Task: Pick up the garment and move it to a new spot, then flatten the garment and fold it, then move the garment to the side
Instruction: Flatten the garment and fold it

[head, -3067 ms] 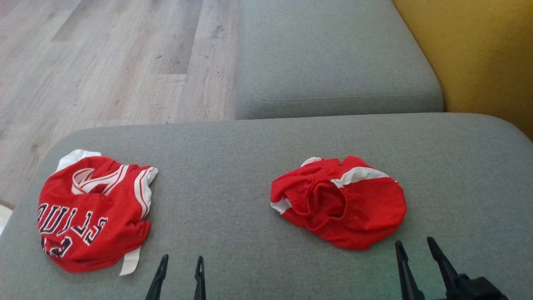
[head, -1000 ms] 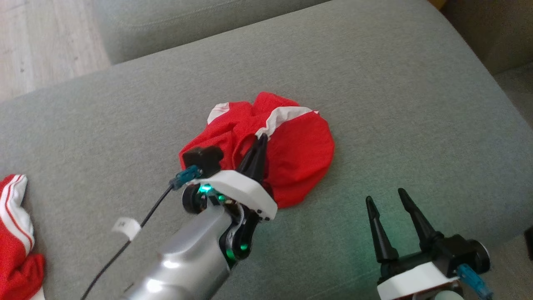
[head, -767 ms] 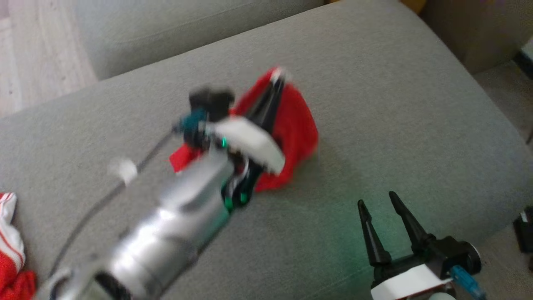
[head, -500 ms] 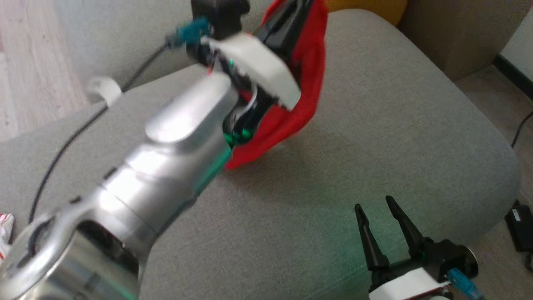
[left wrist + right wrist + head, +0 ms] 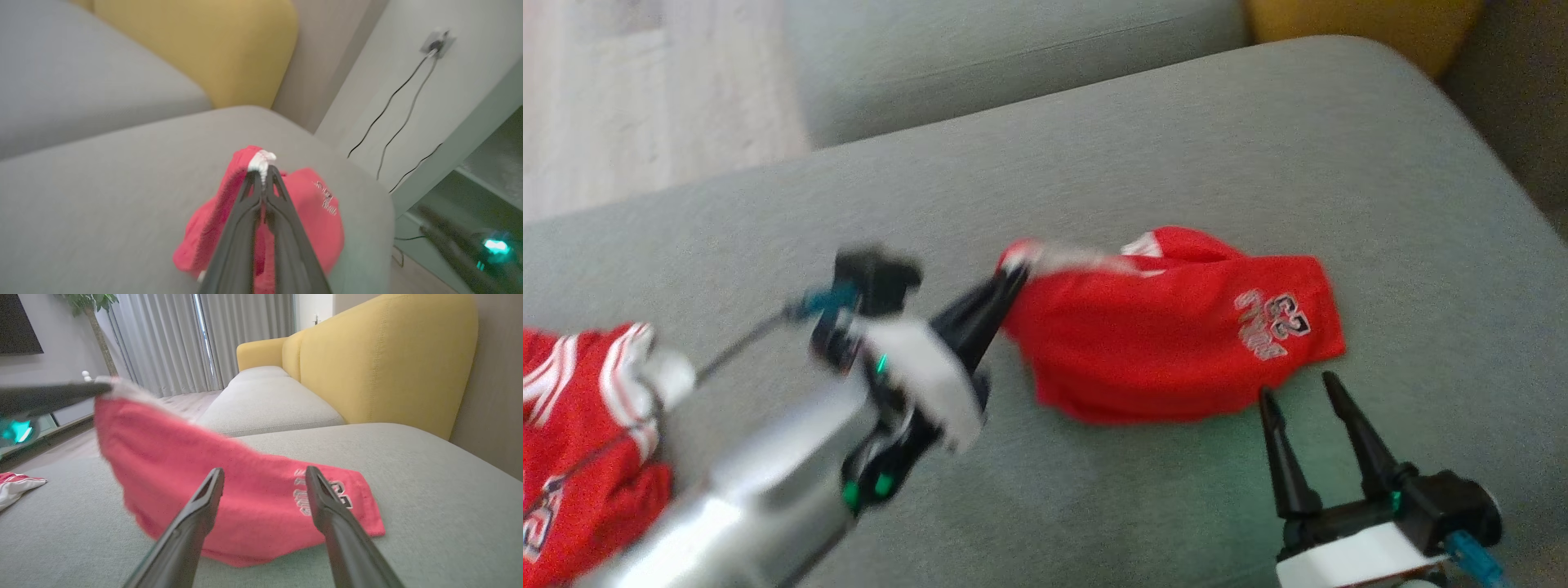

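left claw (image 5: 1010, 279) clamped on white-trimmed edge of red shorts (image 5: 1168, 351), held raised | shorts trailing rightward from it, long axis left-to-right, printed end resting on grey sofa cushion (image 5: 1143, 139) | right claw (image 5: 1298, 388) apart, empty, just short of printed end, likely nearer arm for second grip

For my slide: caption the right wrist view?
Shut left gripper holds one garment edge up off the sofa; open right gripper hovers before it.
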Robot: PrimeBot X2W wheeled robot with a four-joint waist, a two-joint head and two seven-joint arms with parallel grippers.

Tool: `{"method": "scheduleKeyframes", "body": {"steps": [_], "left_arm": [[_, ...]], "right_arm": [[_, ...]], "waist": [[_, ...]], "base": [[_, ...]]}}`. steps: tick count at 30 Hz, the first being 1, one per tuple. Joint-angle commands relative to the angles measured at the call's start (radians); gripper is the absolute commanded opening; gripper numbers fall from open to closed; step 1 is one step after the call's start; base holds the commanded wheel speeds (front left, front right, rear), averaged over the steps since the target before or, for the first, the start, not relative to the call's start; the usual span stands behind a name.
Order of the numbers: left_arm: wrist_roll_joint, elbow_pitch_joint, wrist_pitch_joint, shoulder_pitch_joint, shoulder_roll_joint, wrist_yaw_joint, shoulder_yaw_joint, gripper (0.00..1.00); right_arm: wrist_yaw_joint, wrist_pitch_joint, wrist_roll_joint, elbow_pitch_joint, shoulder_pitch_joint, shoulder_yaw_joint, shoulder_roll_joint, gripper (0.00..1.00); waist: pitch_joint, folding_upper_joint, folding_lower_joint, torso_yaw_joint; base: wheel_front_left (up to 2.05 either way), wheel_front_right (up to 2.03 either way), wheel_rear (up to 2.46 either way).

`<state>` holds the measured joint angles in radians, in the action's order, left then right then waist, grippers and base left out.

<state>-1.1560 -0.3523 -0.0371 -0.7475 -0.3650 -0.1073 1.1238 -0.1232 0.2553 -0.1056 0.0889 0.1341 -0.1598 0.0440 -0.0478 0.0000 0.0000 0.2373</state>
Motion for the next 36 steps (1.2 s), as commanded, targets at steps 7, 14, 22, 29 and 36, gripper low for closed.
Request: {"method": "scheduleKeyframes", "body": {"steps": [7, 14, 22, 29, 36], "left_arm": [[0.046, 0.108, -0.079, 0.118, -0.154, 0.068, -0.003, 0.00], [0.068, 0.098, -0.115, 0.147, -0.176, 0.073, 0.006, 0.00], [0.089, 0.080, -0.119, 0.115, -0.149, 0.059, 0.016, 0.00], [0.097, 0.066, -0.119, 0.090, -0.132, 0.046, 0.019, 0.00], [0.151, 0.047, -0.198, 0.027, -0.116, 0.056, -0.041, 0.00]], "right_arm": [[-0.008, 0.006, -0.011, 0.006, -0.092, 0.036, 0.035, 1.00], [-0.008, -0.041, -0.072, 0.231, -0.269, 0.027, 0.151, 1.00], [-0.008, -0.154, -0.218, 0.392, -0.443, -0.056, 0.254, 1.00], [-0.008, -0.197, -0.342, 0.452, -0.498, -0.165, 0.294, 0.03], [-0.008, -0.096, -0.362, 0.462, -0.569, -0.186, 0.352, 0.00]], "waist": [[-0.076, 0.0000, 0.0000, -0.146], [-0.096, 0.0000, 0.0000, -0.202], [-0.120, 0.0000, 0.0000, -0.241], [-0.129, 0.0000, 0.0000, -0.254], [-0.122, 0.0000, 0.0000, -0.219]], "base": [[0.00, 0.00, 0.00], [0.00, 0.00, 0.00], [0.00, 0.00, 0.00], [0.00, 0.00, 0.00], [0.00, 0.00, 0.00]]}}
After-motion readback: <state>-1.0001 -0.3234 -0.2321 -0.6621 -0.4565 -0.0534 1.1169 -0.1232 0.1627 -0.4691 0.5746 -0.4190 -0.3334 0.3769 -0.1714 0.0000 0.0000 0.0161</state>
